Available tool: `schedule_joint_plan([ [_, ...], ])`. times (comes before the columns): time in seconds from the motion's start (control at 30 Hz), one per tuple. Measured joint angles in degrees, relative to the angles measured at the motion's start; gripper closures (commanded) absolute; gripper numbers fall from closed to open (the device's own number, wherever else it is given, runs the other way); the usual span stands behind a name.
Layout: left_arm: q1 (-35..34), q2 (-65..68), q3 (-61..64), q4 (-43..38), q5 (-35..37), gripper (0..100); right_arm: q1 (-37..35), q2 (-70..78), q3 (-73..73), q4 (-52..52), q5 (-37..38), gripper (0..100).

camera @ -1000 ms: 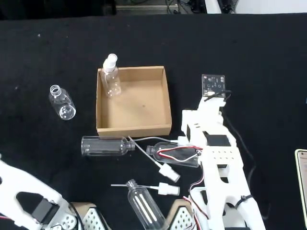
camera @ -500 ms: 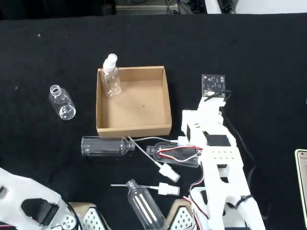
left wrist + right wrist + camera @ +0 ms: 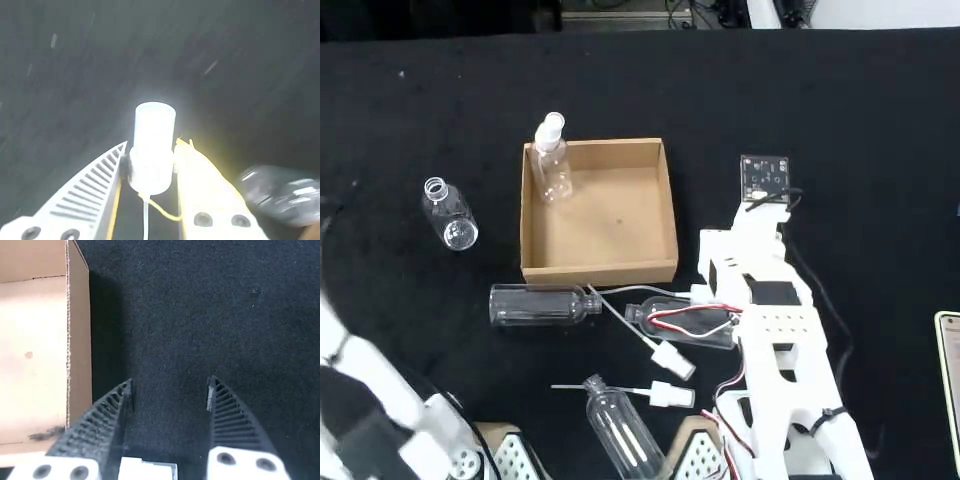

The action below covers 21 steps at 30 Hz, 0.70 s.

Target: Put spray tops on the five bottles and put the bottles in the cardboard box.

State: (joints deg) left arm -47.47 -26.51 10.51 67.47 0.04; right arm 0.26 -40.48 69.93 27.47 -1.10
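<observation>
Left wrist view has the left pincer (image 3: 154, 145) closed on a white spray top (image 3: 155, 125). Its two fingers press the collar from either side, the cap end pokes out past the tips, and the thin dip tube (image 3: 145, 220) runs back between the fingers toward the wrist. Past the tips lies the black cloth (image 3: 100, 60). A clear shape sits off the outer side of one finger, too smeared to name.

Right wrist view shows the right pincer (image 3: 170, 382) partly open with nothing between its black fingers (image 3: 105, 415), hanging over the cloth. The cardboard box (image 3: 75, 340) lies just beside one finger, on the side toward the other arm, and does not touch it.

In the high view, a capped bottle (image 3: 552, 165) stands in the box corner farthest across from the right pincer. A short open bottle (image 3: 450, 213) lies on the cloth beyond the box, well apart from it. Behind the right pincer, back toward the arm bases:
- A long uncapped bottle (image 3: 542, 305) lies along the box's near wall.
- A second lying bottle (image 3: 685, 325) is partly under the wires of the right arm (image 3: 775, 340).
- A loose top (image 3: 672, 360) and a second loose top (image 3: 672, 395) lie with their tubes trailing.
- A last bottle (image 3: 620, 430) lies nearest the bases.
</observation>
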Motion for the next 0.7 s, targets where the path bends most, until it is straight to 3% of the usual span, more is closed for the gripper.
schedule_joint_plan([
  [0.13,5.2,-6.8,0.0,-6.0,7.1,87,0.0,0.0,0.0,0.0,0.0,79.0],
  [0.33,12.8,-15.8,2.5,-13.8,10.1,87,0.0,0.0,0.0,0.0,0.0,79.0],
  [0.5,19.0,-26.5,14.2,-21.5,10.4,87,0.0,0.0,0.0,0.0,0.0,79.0],
  [0.7,21.7,-39.4,31.3,-39.3,10.4,87,0.0,0.0,0.0,0.0,0.0,79.0],
])
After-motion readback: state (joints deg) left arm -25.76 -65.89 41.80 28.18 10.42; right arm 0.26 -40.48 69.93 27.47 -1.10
